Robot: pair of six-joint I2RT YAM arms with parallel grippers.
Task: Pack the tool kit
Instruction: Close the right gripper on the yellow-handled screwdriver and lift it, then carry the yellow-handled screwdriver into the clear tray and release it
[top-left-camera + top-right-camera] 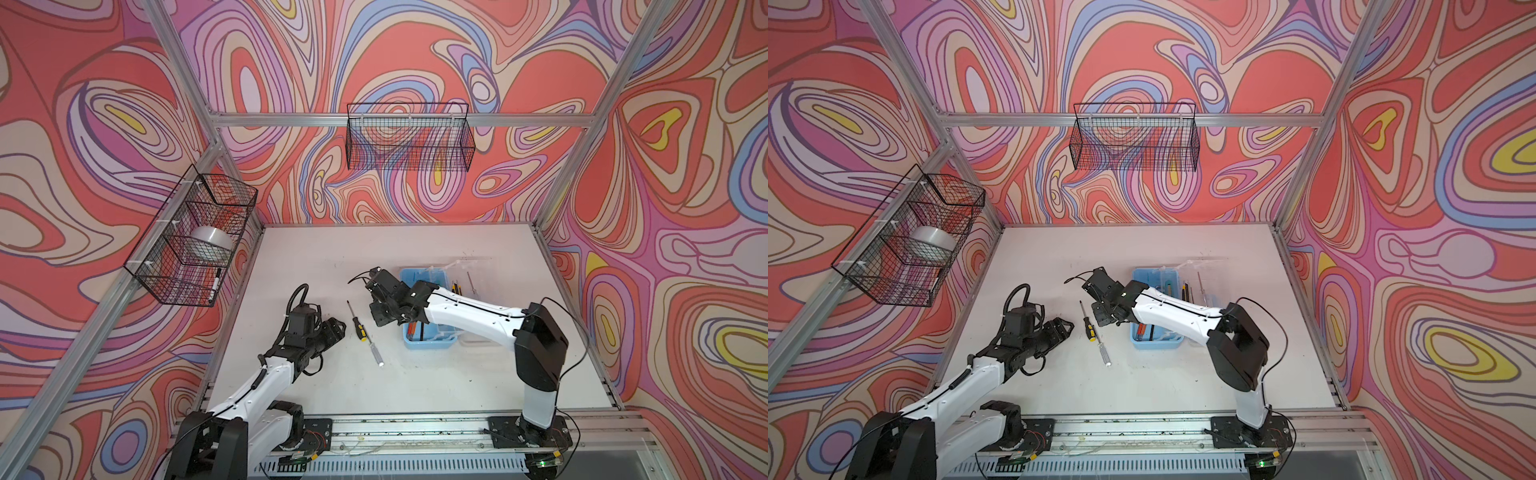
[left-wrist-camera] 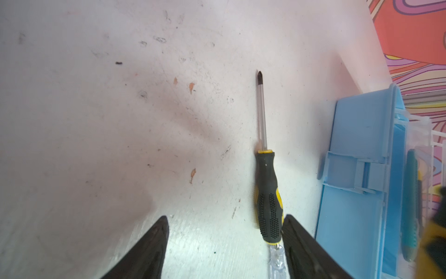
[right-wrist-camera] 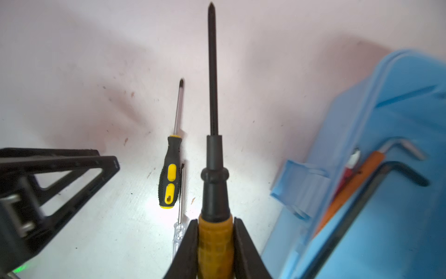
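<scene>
Right gripper [image 3: 215,223] is clamped on the yellow handle of a black-shafted screwdriver [image 3: 213,157], with the shaft pointing straight out ahead of the jaws. In both top views it hangs over the table [image 1: 457,382], just left of the blue box [image 1: 430,343]. Left gripper [image 2: 225,217] has its jaws spread wide and holds nothing. It sits low over the table, left of two loose tools. A black-and-yellow screwdriver [image 1: 357,321] lies flat between the two grippers. A clear-handled screwdriver [image 1: 375,352] lies just beside it, thin shaft alongside the handle butt, nearer the front edge. The box stands open right of centre, its clear lid [image 1: 473,266] folded out to the right. Inside are a black hex key [image 3: 398,172], an orange-sleeved bent key [image 3: 362,174] and a teal utility knife [image 2: 410,205]. More slim tools [image 1: 457,286] show right of the box by the lid; I cannot tell whether they rest on the lid.
</scene>
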